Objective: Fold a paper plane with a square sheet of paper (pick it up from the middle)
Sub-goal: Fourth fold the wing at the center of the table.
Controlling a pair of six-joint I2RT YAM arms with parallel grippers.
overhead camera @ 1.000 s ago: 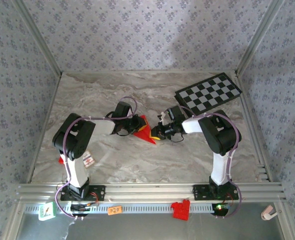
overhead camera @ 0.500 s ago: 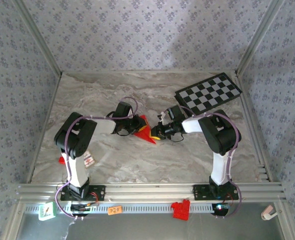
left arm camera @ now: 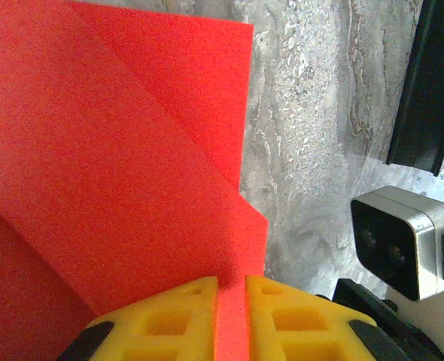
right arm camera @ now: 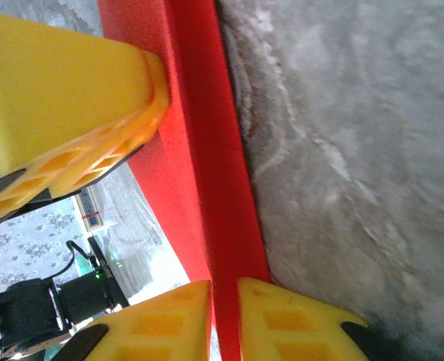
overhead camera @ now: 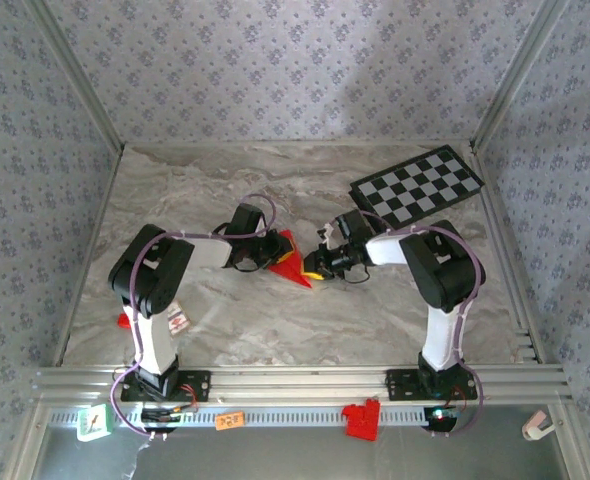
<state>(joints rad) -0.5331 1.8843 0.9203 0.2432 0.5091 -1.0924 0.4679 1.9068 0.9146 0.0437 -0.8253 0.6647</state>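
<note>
The square sheet of paper (overhead camera: 291,262), bright red and partly folded with diagonal creases, is between the two arms at mid-table. In the left wrist view the red paper (left arm camera: 117,165) fills the left side, and my left gripper (left arm camera: 231,304) is part open at its edge. In the right wrist view a folded strip of the paper (right arm camera: 207,150) runs down into my right gripper (right arm camera: 223,308), which is part open around it. A yellow finger of the left gripper (right arm camera: 64,113) presses the paper from the other side. In the top view the left gripper (overhead camera: 275,256) and the right gripper (overhead camera: 312,268) face each other across the paper.
A black-and-white checkered board (overhead camera: 416,185) lies at the back right. A small chunky red plastic bracket (overhead camera: 362,418) sits on the front rail, with an orange label (overhead camera: 230,419) and a green tag (overhead camera: 93,423). A small card (overhead camera: 177,319) lies by the left arm's base.
The right arm has edged very slightly; both grippers are still at the red paper, which stays in place.
</note>
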